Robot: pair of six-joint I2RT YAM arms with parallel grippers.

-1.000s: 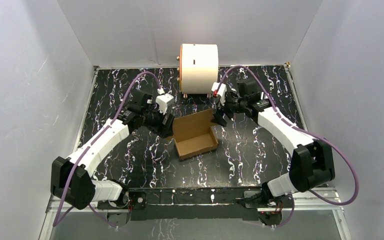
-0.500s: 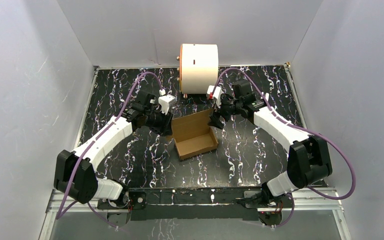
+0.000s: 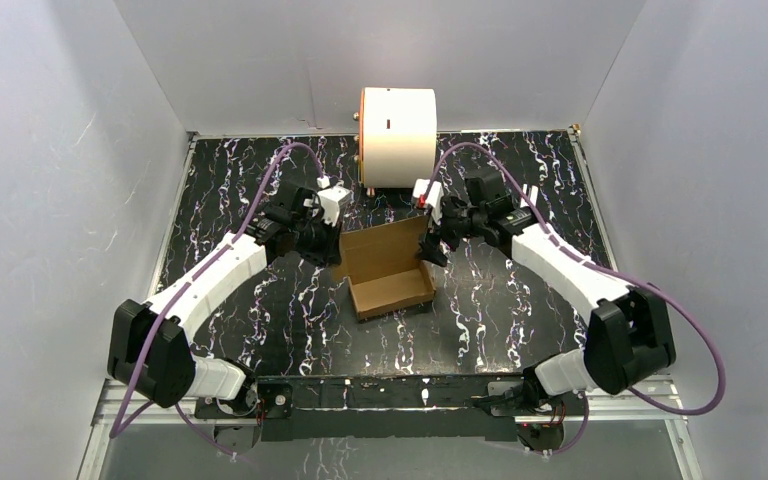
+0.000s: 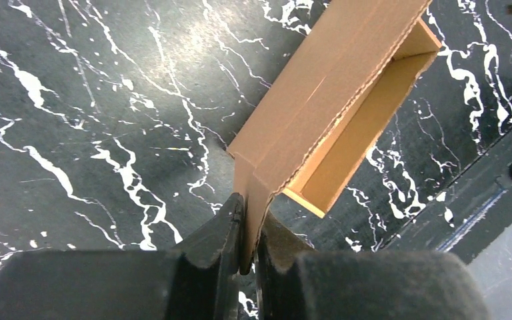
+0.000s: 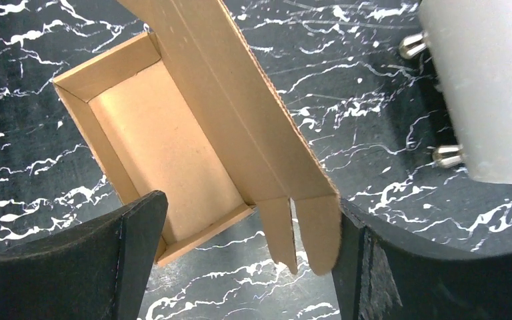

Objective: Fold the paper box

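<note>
Black, white-veined stone pattern covers the tabletop [image 3: 260,310]. At its far edge lies a white cylinder [image 3: 398,135] with an orange rim (two small metal feet [image 5: 413,45] show on it in the right wrist view). Just in front of it, at the middle of the tabletop, sits the paper box [image 3: 390,280]. It is plain brown cardboard, with its shallow tray [image 5: 167,147] open upward and its lid panel [image 5: 240,100] standing tilted along the far side. The left gripper [image 4: 248,243] is at the box's far left corner, fingers pressed together on a thin flap [image 4: 247,193] at the lid's end, pinching it. The right gripper [image 5: 247,230] is at the far right corner, fingers spread wide to either side of the lid's two end tabs [image 5: 317,233]. One finger is just beside the outer tab; whether it touches cannot be told.
</note>
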